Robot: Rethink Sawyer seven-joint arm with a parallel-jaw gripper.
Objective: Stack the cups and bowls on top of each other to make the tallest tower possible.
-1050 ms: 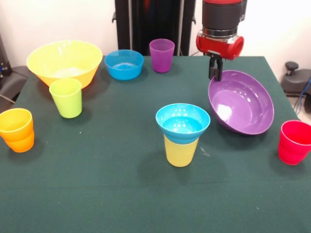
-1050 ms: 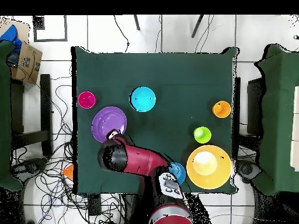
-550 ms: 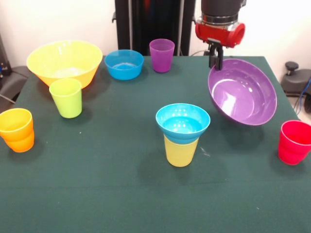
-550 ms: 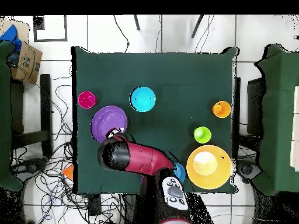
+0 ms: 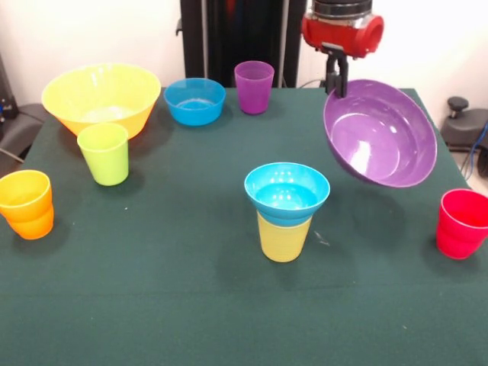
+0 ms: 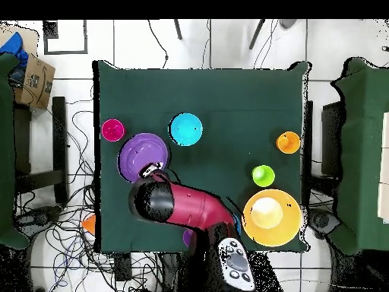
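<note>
My gripper (image 5: 335, 82) is shut on the far rim of the wide purple bowl (image 5: 380, 143), which hangs tilted above the table at the right with its hollow facing the camera. From overhead the gripper (image 6: 150, 169) sits at the purple bowl's (image 6: 140, 154) edge. At the table's middle stands the tower (image 5: 286, 210): a small blue bowl (image 5: 287, 191) seated in a yellow cup (image 5: 284, 238), seen from above as a blue disc (image 6: 186, 128). It is left of and below the held bowl, apart from it.
A large yellow-orange bowl (image 5: 101, 97), a second blue bowl (image 5: 194, 101) and a purple cup (image 5: 254, 86) line the far side. A lime green cup (image 5: 104, 154) and an orange cup (image 5: 27, 203) stand left, a red cup (image 5: 461, 223) at the right edge.
The gripper has risen with the purple bowl, lifting it off the table. Nothing else has moved.
</note>
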